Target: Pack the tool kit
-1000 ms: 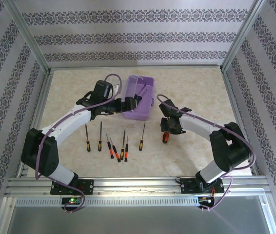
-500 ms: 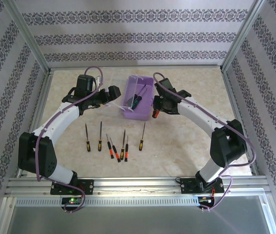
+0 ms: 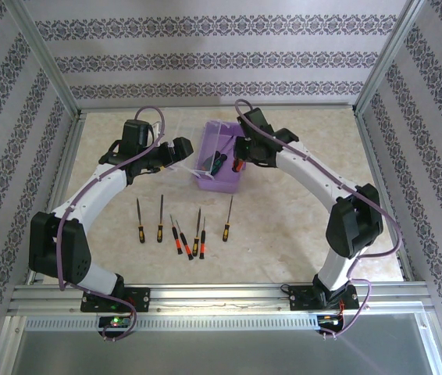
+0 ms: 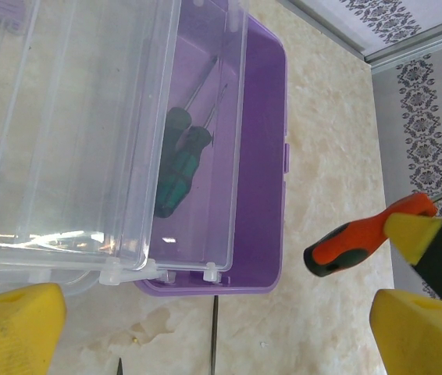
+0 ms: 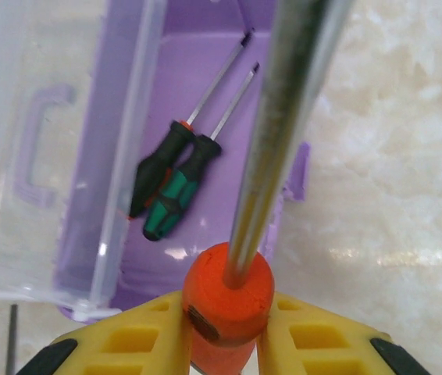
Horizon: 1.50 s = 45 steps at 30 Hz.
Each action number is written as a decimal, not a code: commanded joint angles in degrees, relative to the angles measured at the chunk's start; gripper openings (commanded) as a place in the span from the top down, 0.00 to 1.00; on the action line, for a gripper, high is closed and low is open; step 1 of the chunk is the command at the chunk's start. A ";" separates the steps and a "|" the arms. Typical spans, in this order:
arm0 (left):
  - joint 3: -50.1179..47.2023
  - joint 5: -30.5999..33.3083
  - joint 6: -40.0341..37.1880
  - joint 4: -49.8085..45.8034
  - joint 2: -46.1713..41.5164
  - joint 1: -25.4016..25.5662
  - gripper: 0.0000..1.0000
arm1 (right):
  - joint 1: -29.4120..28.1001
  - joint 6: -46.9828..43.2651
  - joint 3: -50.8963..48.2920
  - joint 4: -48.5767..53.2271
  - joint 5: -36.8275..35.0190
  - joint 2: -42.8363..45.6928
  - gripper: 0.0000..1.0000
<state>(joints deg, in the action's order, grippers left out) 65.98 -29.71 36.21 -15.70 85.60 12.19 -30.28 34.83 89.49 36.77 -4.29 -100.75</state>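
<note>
Top view: left gripper (image 3: 182, 148) has its jaws spread wide right at the raised clear plastic lid (image 3: 204, 156) of the small translucent purple plastic box (image 3: 222, 186). My read is that it's parked there to keep the lid out of the way, but I can't confirm contact. Right gripper (image 3: 240, 160) hangs at the box's right rim, pinching an orange-red-handled screwdriver (image 3: 239, 166). The loose small screwdrivers (image 3: 160, 220) lie in a row on the beige marbled tabletop (image 3: 320, 149), behind both grippers toward the bases, not yet packed. Left wrist: yellow fingertips (image 4: 14, 324) sit far apart with nothing between them, and the lid (image 4: 88, 133) and box (image 4: 264, 195) are straight ahead. The held screwdriver (image 4: 361, 238) is ahead-right, butt aimed at the box, shaft running up and away from it, so its axis is tilted. Right wrist: yellow pads (image 5: 139, 340) of the right gripper (image 5: 225, 336) are squeezed on the orange-red handle (image 5: 227, 293), and the shaft runs out ahead of the fingers. The box (image 5: 205, 78) is ahead-left. Two packed screwdrivers (image 5: 176, 195) lie side by side inside, tips pointing away from the gripper. The held axis is roughly parallel to theirs, probably lined up to drop in lengthwise.
</note>
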 commanded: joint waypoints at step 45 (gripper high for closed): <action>0.21 1.07 -1.22 -0.25 -0.89 -3.57 0.00 | 2.60 4.78 15.53 4.33 3.56 -18.51 0.62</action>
<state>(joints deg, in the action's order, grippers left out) 65.98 -29.30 36.18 -15.75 85.60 9.56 -28.23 39.27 106.10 40.75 -1.45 -125.27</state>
